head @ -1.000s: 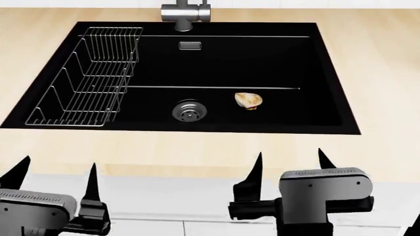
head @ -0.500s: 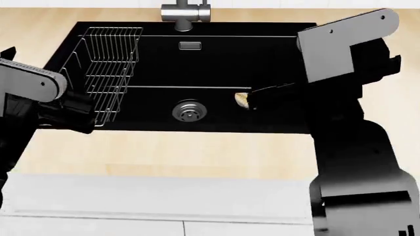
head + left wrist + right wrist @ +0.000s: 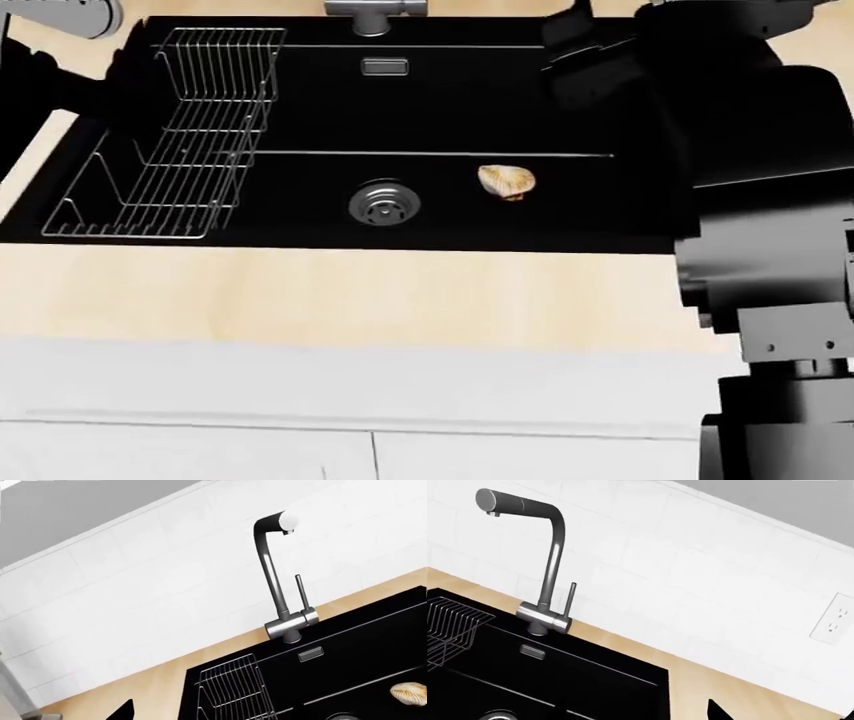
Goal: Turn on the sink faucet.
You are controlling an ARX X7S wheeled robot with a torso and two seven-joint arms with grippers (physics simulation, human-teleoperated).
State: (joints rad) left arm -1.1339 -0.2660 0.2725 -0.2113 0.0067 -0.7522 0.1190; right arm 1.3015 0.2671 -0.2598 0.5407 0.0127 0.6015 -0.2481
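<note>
Right wrist view: sink faucet (image 3: 547,575) untouched, lever handle (image 3: 569,600) upright.

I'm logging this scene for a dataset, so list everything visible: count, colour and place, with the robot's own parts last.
faucet: one, brushed steel, on the counter behind the sink's back edge, lever upright
sink: one, black, set into the counter
drain: one, steel, on the sink floor
overflow plate: one, steel, on the sink's back wall below the faucet
dish rack: one, steel wire, in the sink's left part
shell: one, tan, on the sink floor right of the drain
counter: one, light wood, around the sink
wall tiles: white, behind the faucet
outlet: one, white, on the wall
right arm: one, black, over the sink's right side; tool state unclear
left arm: one, grey and black, at the far left; tool state unclear
</note>
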